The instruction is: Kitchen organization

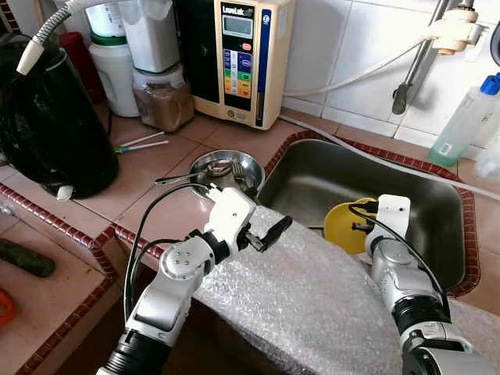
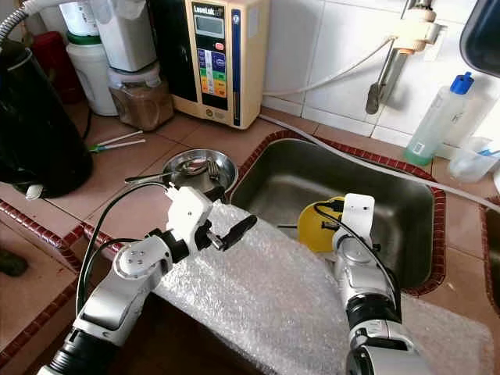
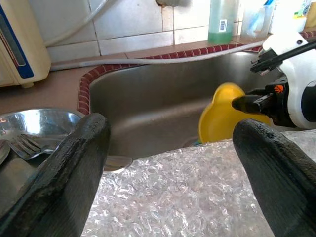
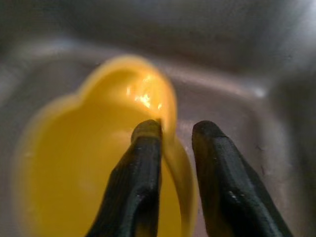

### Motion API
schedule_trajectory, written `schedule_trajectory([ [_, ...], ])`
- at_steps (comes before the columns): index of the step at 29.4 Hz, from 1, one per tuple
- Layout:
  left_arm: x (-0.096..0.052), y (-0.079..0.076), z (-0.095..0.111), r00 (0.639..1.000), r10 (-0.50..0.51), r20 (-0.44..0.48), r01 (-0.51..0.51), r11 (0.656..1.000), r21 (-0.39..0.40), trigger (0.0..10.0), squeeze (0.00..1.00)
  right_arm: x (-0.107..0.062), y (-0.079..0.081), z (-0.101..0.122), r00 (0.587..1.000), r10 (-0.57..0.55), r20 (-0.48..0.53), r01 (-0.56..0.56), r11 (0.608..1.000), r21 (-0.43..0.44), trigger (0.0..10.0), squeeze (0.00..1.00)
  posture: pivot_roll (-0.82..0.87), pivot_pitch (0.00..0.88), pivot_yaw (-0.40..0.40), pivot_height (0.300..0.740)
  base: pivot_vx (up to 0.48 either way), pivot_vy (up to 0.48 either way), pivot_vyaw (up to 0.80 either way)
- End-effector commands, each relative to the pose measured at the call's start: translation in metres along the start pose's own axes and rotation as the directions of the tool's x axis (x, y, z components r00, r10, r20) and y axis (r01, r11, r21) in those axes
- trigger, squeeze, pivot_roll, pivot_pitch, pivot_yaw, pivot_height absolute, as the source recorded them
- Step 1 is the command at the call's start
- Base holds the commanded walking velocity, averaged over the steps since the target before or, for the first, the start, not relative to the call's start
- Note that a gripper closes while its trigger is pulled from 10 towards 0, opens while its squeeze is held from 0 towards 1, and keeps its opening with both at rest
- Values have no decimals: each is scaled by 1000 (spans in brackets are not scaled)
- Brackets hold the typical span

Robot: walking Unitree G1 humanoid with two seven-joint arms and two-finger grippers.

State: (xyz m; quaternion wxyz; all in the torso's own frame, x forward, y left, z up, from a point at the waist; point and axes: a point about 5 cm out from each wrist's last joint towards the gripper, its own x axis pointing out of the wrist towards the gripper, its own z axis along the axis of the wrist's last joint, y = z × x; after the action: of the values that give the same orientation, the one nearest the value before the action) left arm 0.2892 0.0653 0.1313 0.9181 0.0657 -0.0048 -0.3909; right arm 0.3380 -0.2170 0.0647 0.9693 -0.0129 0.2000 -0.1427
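A yellow bowl (image 1: 337,228) stands tilted on edge in the steel sink (image 1: 312,176). My right gripper (image 4: 175,129) is open a little around the bowl's rim (image 4: 170,113), one finger inside and one outside. My left gripper (image 1: 275,230) hangs open with nothing in it, just above a sheet of bubble wrap (image 1: 305,297) draped over the counter's front edge. In the left wrist view the yellow bowl (image 3: 222,116) sits off to the right, partly behind the left gripper's right finger. A small steel bowl (image 1: 248,166) with a fork and a spoon rests on the counter left of the sink.
A black kettle (image 1: 47,125) stands at the left. A jar of brown powder (image 1: 160,98) and a cream water machine (image 1: 242,55) line the back wall. A soap bottle (image 1: 465,121) stands behind the sink, and a cucumber (image 1: 23,258) lies on the lower ledge.
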Motion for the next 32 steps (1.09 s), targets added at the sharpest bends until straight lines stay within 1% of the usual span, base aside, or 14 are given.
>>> schedule_trajectory([
  [1, 3, -1, 7, 1000, -12, 11, 12, 1000, 23, 10000, 1000, 1, 2, -1, 1000, 6, -15, -6, 1000, 2, 10000, 1000, 51, 0, -2, 740, 0, 0, 0],
  [9, 3, -1, 7, 1000, -15, 7, 14, 1000, 28, 10000, 1000, 1, 4, -5, 998, 26, -54, -23, 998, 56, 10000, 1000, 52, 0, -3, 740, 0, 0, 0],
  [13, 3, -1, 8, 1000, -7, 10, 6, 999, 38, 10000, 1000, 1, 6, -3, 998, 33, -45, -30, 997, 70, 10000, 1000, 52, 0, -2, 740, 0, 0, 0],
  [16, 3, 2, 9, 1000, 17, 18, -18, 999, 40, 10000, 1000, 1, 8, 0, 999, 50, -13, -49, 997, 55, 10000, 1000, 52, 0, -2, 740, 0, 0, 0],
  [18, 3, 8, 12, 997, 68, 36, -70, 997, 46, 10000, 1000, 0, 11, 6, 998, 48, 47, -50, 998, 46, 10000, 1000, 55, 0, -3, 740, 0, 0, 0],
  [21, 3, 13, 15, 992, 111, 56, -113, 992, 49, 10000, 1000, -3, 17, 14, 988, 104, 110, -114, 990, 88, 10000, 1000, 55, 0, -2, 740, 0, 0, 0],
  [22, 2, 21, 18, 983, 170, 75, -175, 983, 57, 10000, 1000, -5, 23, 21, 976, 141, 166, -155, 985, 77, 10000, 1000, 56, 0, -2, 740, 0, 0, 0],
  [23, 1, 28, 20, 971, 221, 90, -227, 972, 57, 10000, 1000, -8, 31, 24, 965, 178, 191, -189, 981, 42, 10000, 1000, 55, 0, -1, 740, 0, 0, 0],
  [24, 0, 32, 21, 963, 252, 96, -258, 965, 56, 10000, 1000, -9, 35, 25, 958, 204, 200, -216, 975, 42, 10000, 1000, 55, 0, -1, 740, 0, 0, 0],
  [27, -2, 40, 22, 942, 318, 106, -322, 947, 21, 10000, 1000, -17, 48, 29, 924, 293, 245, -318, 945, 71, 10000, 1000, 57, 0, -1, 740, 0, 0, 0],
  [28, -2, 40, 22, 942, 318, 106, -322, 947, 21, 10000, 1000, -17, 48, 29, 924, 293, 245, -318, 945, 71, 10000, 1000, 57, 0, -1, 740, 0, 0, 0],
  [29, -5, 45, 25, 922, 368, 121, -373, 928, 15, 10000, 1000, -23, 57, 30, 888, 372, 270, -398, 916, 47, 10000, 1000, 56, 0, 0, 740, 0, 0, 0],
  [31, -8, 52, 27, 893, 428, 138, -434, 901, 15, 10000, 1000, -30, 64, 32, 849, 434, 302, -468, 883, 47, 10000, 1000, 56, 0, 0, 740, 0, 0, 0],
  [32, -11, 57, 27, 870, 473, 140, -478, 878, 1, 10000, 1000, -36, 69, 30, 823, 472, 316, -511, 858, 49, 10000, 1000, 53, 0, 0, 740, 0, 0, 0],
])
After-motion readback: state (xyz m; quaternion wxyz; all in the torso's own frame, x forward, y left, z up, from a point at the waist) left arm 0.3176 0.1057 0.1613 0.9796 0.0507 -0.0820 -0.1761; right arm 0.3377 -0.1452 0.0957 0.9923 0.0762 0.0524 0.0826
